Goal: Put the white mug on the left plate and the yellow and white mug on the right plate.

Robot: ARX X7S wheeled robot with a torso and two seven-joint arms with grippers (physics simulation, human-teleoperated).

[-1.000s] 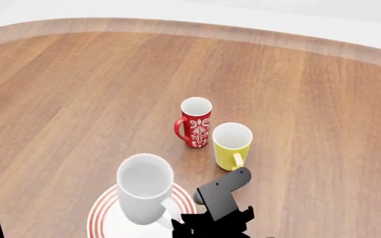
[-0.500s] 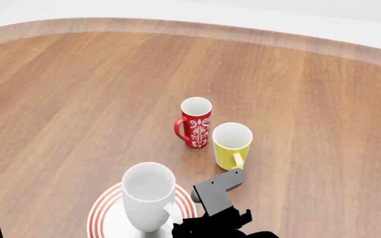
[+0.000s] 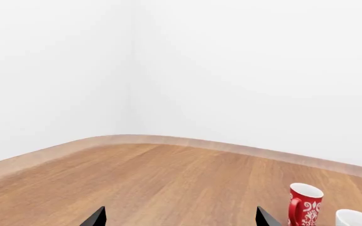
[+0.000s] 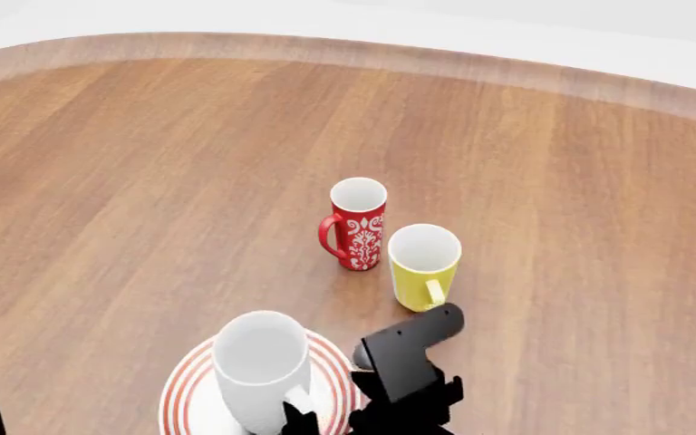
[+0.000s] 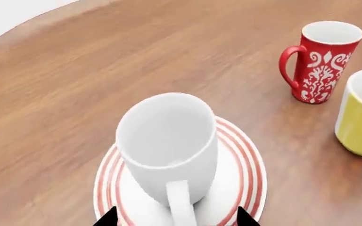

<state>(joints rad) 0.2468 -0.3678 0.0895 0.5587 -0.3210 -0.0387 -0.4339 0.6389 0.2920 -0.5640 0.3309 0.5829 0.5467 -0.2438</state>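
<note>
White mug [image 4: 261,367] stands upright on the left plate [image 4: 191,385], handle turned toward the robot. In the right wrist view the same mug [image 5: 168,143] sits a little off the middle of the plate [image 5: 247,172], the red rings showing only to its left and right.

Right hand [image 5: 177,220]: two dark fingertips show either side of the mug handle, spread, apart from it, pinching nothing. In the head view the right arm [image 4: 402,358] lies just beside the plate.

Yellow mug [image 4: 423,265] upright on the bare tabletop [image 4: 142,181], beyond the plate, handle toward the robot. Red mug [image 4: 355,223] just beside the yellow mug, on its far side, not touching.

Left hand [image 3: 179,219]: only two dark fingertips in the left wrist view, set wide apart, holding nothing. Right plate not seen in any view.
</note>
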